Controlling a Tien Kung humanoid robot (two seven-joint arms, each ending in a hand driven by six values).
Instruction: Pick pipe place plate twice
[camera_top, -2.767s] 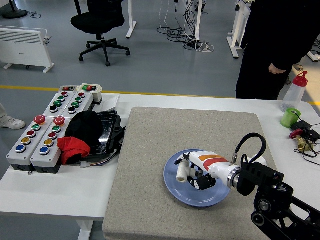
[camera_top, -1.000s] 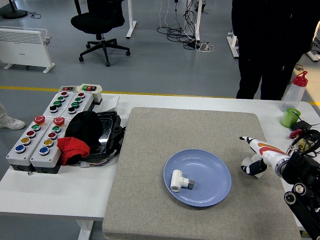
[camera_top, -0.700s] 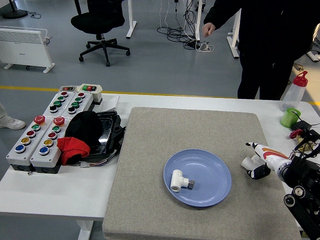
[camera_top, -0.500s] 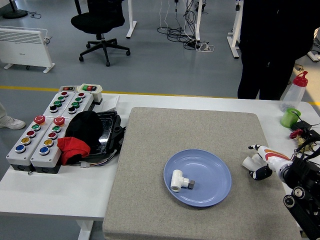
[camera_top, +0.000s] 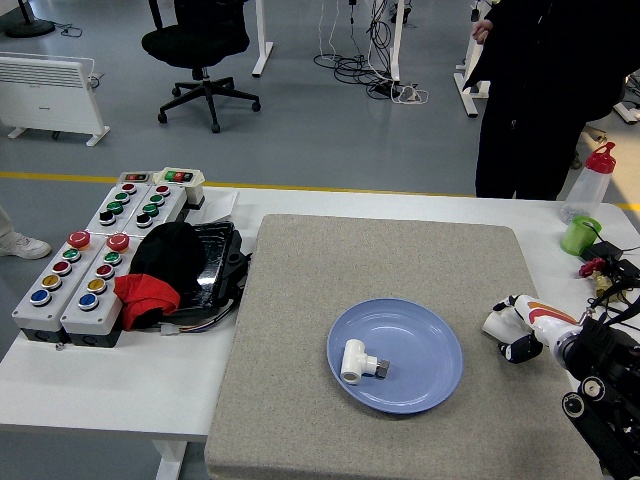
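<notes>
A white pipe fitting (camera_top: 360, 362) with a dark end lies inside the blue plate (camera_top: 430, 345), left of its middle. The plate rests on the grey mat (camera_top: 380, 270). My right hand (camera_top: 517, 333), white with an orange stripe, hovers over the mat's right edge, well clear of the plate. Its fingers are loosely curled around a white pipe piece. The left arm does not show.
Several button boxes (camera_top: 85, 265), a black and red cloth bundle (camera_top: 160, 270) and a black tray sit at the left. At the right stand a green cup (camera_top: 580, 236), a red-capped bottle (camera_top: 592, 180) and cables. A person in black (camera_top: 545, 90) stands at the far right side.
My right hand let go of the pipe fitting on the plate and drew back to the right past the plate's rim. The person at the far side shifted.
</notes>
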